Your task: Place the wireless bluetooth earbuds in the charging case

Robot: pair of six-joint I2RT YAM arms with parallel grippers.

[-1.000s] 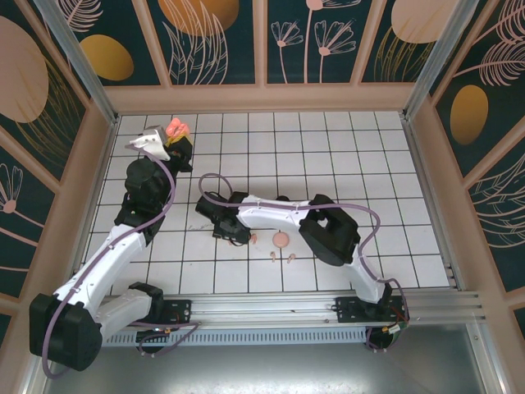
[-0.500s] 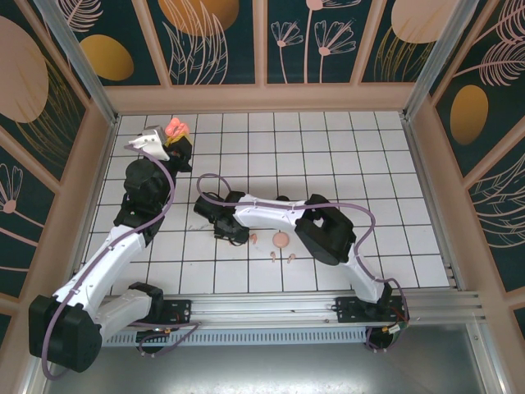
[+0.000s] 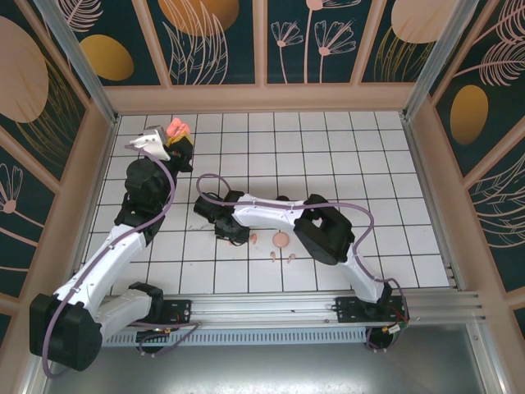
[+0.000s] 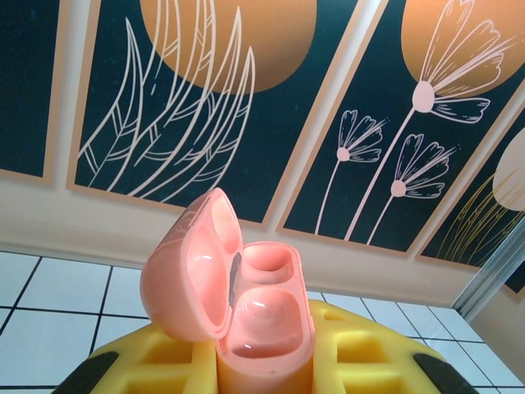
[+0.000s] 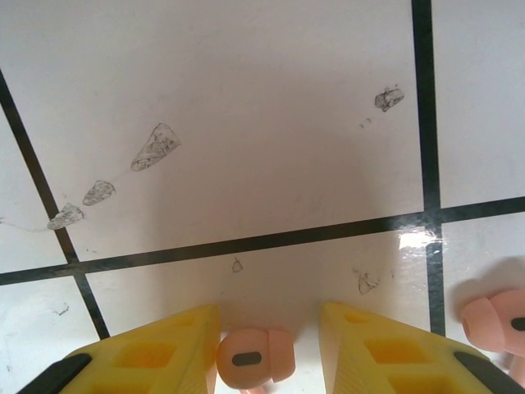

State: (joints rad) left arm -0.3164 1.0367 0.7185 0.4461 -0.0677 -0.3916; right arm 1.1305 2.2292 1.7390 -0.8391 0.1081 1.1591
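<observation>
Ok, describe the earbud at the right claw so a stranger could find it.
Start at the white tiled table, then find the right claw low over it. The pink earbud lies between its two yellow fingers; its pink neighbour lies outside them.

The top camera looks steeply down from above and behind the arm bases, taking in the whole tiled worktop (image 3: 328,148) and the patterned back wall (image 3: 221,41). The left wrist camera, up at the far-left corner, faces level toward that wall, close behind the open pink case (image 4: 246,320), which the top view shares. The right wrist camera points straight down, very near the mid-worktop tiles.
</observation>
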